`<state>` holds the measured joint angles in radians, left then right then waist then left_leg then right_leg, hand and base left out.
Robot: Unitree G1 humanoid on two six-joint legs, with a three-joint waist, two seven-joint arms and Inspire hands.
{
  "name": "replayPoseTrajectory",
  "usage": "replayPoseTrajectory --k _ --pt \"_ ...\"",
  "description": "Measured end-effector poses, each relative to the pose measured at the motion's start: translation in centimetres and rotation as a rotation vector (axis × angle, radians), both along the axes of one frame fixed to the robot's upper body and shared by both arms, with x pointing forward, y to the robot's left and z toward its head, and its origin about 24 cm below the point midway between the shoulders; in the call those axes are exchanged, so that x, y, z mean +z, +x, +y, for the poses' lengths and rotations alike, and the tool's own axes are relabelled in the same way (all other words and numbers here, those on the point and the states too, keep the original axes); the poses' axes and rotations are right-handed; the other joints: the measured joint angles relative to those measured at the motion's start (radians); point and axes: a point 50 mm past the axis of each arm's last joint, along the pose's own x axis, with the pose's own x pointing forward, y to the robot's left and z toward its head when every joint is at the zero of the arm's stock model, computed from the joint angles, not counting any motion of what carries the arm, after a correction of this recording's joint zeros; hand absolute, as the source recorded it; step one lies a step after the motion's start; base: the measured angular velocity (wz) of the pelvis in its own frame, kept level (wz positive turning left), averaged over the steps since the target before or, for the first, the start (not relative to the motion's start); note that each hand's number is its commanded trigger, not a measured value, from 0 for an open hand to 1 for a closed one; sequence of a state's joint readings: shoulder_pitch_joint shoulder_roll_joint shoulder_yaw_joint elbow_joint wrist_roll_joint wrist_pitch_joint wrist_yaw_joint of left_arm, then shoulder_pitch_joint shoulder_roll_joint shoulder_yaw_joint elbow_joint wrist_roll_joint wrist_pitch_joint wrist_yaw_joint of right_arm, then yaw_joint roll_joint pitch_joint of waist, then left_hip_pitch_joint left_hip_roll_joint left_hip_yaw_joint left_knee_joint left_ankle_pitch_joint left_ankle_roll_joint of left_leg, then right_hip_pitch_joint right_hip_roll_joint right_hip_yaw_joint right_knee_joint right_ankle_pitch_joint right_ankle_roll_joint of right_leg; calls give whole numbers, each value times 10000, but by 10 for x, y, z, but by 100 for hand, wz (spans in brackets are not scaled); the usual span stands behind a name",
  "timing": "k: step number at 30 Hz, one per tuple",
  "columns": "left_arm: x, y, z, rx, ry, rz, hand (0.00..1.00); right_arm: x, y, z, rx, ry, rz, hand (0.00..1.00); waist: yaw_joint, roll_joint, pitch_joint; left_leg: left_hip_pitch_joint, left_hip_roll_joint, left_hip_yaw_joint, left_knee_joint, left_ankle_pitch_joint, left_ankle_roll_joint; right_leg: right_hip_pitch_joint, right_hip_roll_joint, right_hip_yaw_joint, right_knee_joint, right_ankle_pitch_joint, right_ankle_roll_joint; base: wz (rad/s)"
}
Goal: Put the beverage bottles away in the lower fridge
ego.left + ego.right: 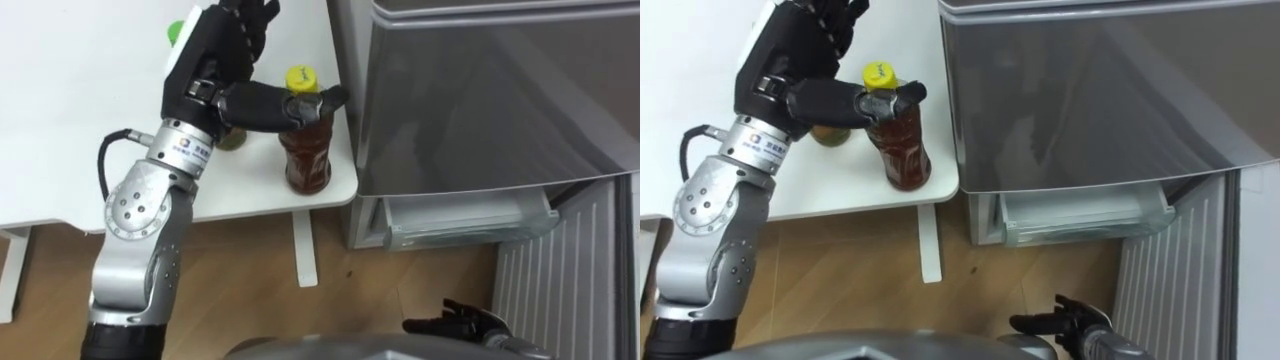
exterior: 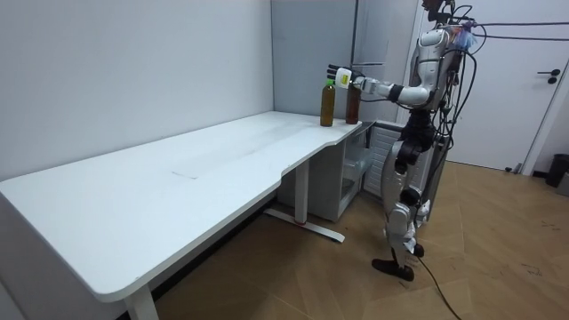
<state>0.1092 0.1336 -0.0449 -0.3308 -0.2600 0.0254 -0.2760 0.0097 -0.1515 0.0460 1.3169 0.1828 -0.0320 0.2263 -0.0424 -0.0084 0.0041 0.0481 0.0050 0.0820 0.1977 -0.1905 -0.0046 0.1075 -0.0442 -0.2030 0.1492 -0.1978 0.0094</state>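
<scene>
Standing at the near right corner of the table (image 1: 60, 150), beside the fridge (image 1: 480, 100), the robot stretches its left arm out over the top. The left hand (image 1: 215, 60) is wide, with its thumb lying across the near side of the neck of the yellow-capped bottle (image 1: 307, 155). Its fingers are spread farther off to the left of the cap, not wrapped round it. That bottle stands upright by the table's right edge. A green-capped bottle (image 1: 176, 30) stands just left of it, mostly behind the hand. Under the fridge's grey door a clear drawer (image 1: 470, 215) shows. The right hand (image 1: 465, 322) is low at the near right, fingers relaxed.
</scene>
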Motion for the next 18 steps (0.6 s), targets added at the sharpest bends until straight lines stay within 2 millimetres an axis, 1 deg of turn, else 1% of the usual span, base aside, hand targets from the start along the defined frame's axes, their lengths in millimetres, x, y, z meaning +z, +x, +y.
replayPoseTrajectory --k 7,14,18 --pt "-8 1 0 -145 100 358 0 0 1 0 52 127 -64 0 -32 -32 20 0 2 9 -1 0 0 -26 1 58 21 0 0 0" --pt "-11 1 1 -112 166 533 0 0 1 0 47 120 -57 0 -30 -21 17 2 1 12 -3 0 0 -23 4 72 20 0 0 0" --pt "-20 3 3 17 148 917 0 1 2 0 48 48 -66 0 -30 -9 16 1 3 11 1 0 0 -20 9 83 20 0 0 0"
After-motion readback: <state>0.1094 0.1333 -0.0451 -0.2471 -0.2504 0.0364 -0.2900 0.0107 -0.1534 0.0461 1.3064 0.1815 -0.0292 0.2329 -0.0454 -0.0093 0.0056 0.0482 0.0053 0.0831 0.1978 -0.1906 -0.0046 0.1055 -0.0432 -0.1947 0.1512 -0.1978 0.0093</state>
